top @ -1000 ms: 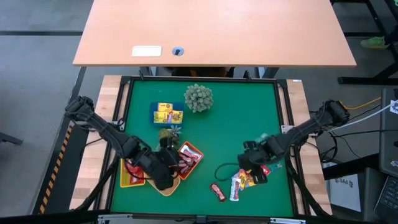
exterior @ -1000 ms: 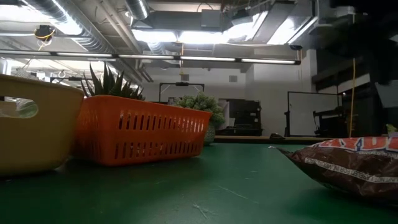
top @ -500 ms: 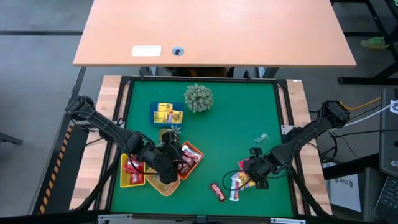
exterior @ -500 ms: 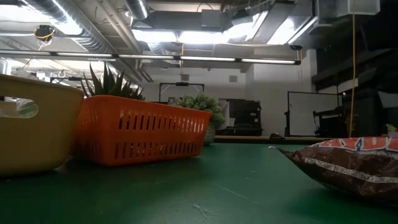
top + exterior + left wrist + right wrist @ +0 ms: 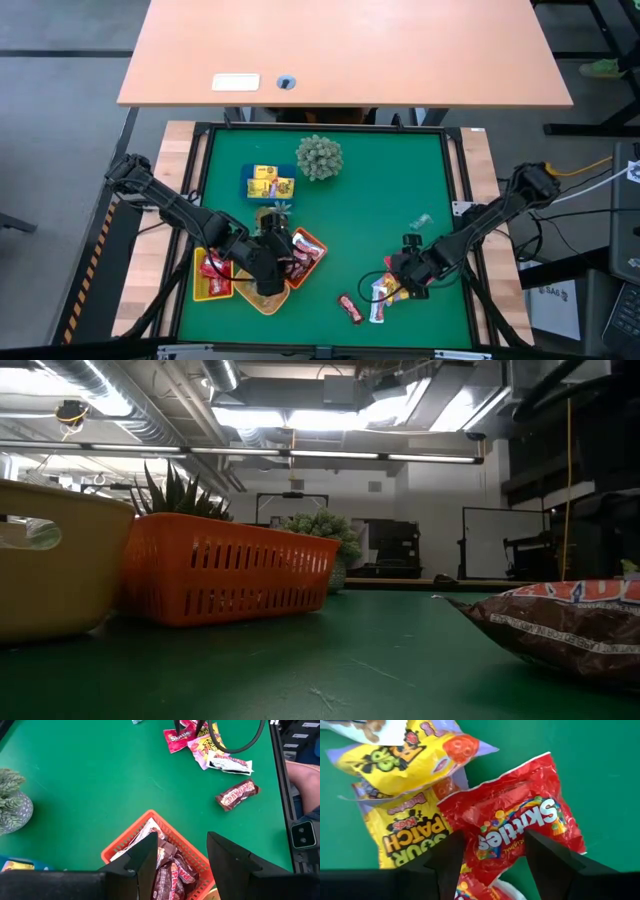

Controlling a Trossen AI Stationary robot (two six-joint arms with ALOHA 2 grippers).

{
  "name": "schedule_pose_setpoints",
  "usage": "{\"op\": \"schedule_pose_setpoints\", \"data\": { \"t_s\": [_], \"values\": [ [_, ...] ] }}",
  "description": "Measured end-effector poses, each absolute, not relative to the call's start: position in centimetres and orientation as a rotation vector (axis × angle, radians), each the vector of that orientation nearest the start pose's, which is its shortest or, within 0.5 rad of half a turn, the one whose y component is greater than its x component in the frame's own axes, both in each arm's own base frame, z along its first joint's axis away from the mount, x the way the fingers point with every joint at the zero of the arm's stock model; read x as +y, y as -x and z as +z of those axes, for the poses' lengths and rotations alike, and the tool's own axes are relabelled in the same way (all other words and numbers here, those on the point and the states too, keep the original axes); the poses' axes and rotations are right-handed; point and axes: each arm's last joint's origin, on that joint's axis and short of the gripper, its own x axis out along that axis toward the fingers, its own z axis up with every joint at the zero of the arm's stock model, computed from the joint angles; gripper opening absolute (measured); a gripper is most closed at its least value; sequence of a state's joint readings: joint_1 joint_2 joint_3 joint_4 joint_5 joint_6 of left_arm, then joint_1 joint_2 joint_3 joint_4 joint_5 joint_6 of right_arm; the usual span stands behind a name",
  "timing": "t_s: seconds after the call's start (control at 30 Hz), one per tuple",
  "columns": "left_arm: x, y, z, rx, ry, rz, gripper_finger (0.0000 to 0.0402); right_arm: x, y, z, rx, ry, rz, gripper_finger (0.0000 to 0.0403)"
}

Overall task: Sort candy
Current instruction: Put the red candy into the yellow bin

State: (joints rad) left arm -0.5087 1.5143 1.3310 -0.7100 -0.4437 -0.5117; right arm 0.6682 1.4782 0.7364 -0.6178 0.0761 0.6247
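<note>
Loose candy lies at the near right of the green mat: two red Skittles packets (image 5: pixel 515 832), yellow Sour Patch packets (image 5: pixel 407 832), a white packet (image 5: pixel 378 302) and a dark brown bar (image 5: pixel 350 308). My right gripper (image 5: pixel 495 860) hangs open just above one red packet, pointing steeply down, one finger at each side of the packet's near part. Whether it touches I cannot tell. My left gripper (image 5: pixel 182 860) stands open above the orange tray (image 5: pixel 127 845), which holds several brown bars (image 5: pixel 167 875).
A yellow tray (image 5: pixel 200 290) with red packets sits left of the orange tray. A blue tray (image 5: pixel 250 178) with yellow packets and a spiky plant ball (image 5: pixel 319 157) stand farther back. A small clear piece (image 5: pixel 420 221) and a black cable loop (image 5: pixel 362 272) lie near the pile.
My right gripper has come down toward the candy pile at the near right, shifting a little toward the table's near edge and rolling its wrist. Its fingers stay open. The candy has not moved.
</note>
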Motion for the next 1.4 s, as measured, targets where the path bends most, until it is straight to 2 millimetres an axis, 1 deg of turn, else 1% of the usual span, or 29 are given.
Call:
{"op": "schedule_pose_setpoints", "data": {
  "t_s": [0.1, 0.2, 0.47, 0.53, 0.63, 0.7, 0.77, 0.9, 1.0, 1.1, 1.23, 1.3, 1.4],
  "values": [
    [-14.3, -28.2, 30.8, 0.778, 0.075, 0.141, 0.0155, 14.6, -18.9, 14.6, 1.372, -0.013, 0.069, 0.0207],
    [-14.3, -28.2, 30.8, 0.778, 0.075, 0.141, 0.0155, 14.7, -19.0, 14.2, 1.383, -0.003, 0.060, 0.0187],
    [-14.3, -28.2, 30.8, 0.777, 0.075, 0.141, 0.0155, 14.7, -19.0, 14.3, 1.381, 0.000, 0.055, 0.0077],
    [-14.3, -28.2, 30.8, 0.776, 0.069, 0.138, 0.0155, 14.8, -19.2, 14.6, 1.383, -0.003, 0.065, 0.0053],
    [-14.3, -28.3, 30.9, 0.768, 0.011, 0.110, 0.0155, 15.3, -19.7, 15.3, 1.371, 0.008, 0.104, 0.0024],
    [-14.3, -28.4, 31.0, 0.755, -0.034, 0.086, 0.0155, 15.7, -20.2, 16.1, 1.344, 0.022, 0.140, 0.0009],
    [-14.4, -28.6, 31.2, 0.732, -0.077, 0.061, 0.0155, 16.0, -20.8, 17.0, 1.309, 0.034, 0.171, 0.0004],
    [-14.6, -29.0, 31.7, 0.674, -0.149, 0.019, 0.0155, 16.4, -22.3, 19.1, 1.231, 0.069, 0.204, 0.0012],
    [-14.8, -29.3, 32.0, 0.629, -0.193, -0.008, 0.0155, 16.2, -23.7, 20.8, 1.142, 0.143, 0.208, 0.0015],
    [-14.9, -29.5, 32.3, 0.594, -0.233, -0.029, 0.0155, 15.8, -25.2, 22.8, 1.047, 0.224, 0.202, 0.0012],
    [-15.1, -29.8, 32.5, 0.557, -0.313, -0.058, 0.0155, 14.7, -27.0, 25.1, 0.960, 0.325, 0.207, 0.0008],
    [-15.1, -30.1, 32.5, 0.542, -0.353, -0.068, 0.0155, 14.1, -27.7, 26.0, 0.924, 0.348, 0.207, 0.0008],
    [-15.1, -30.6, 32.2, 0.534, -0.430, -0.085, 0.0155, 13.2, -29.0, 27.2, 0.850, 0.336, 0.195, 0.0009]
  ]
}}
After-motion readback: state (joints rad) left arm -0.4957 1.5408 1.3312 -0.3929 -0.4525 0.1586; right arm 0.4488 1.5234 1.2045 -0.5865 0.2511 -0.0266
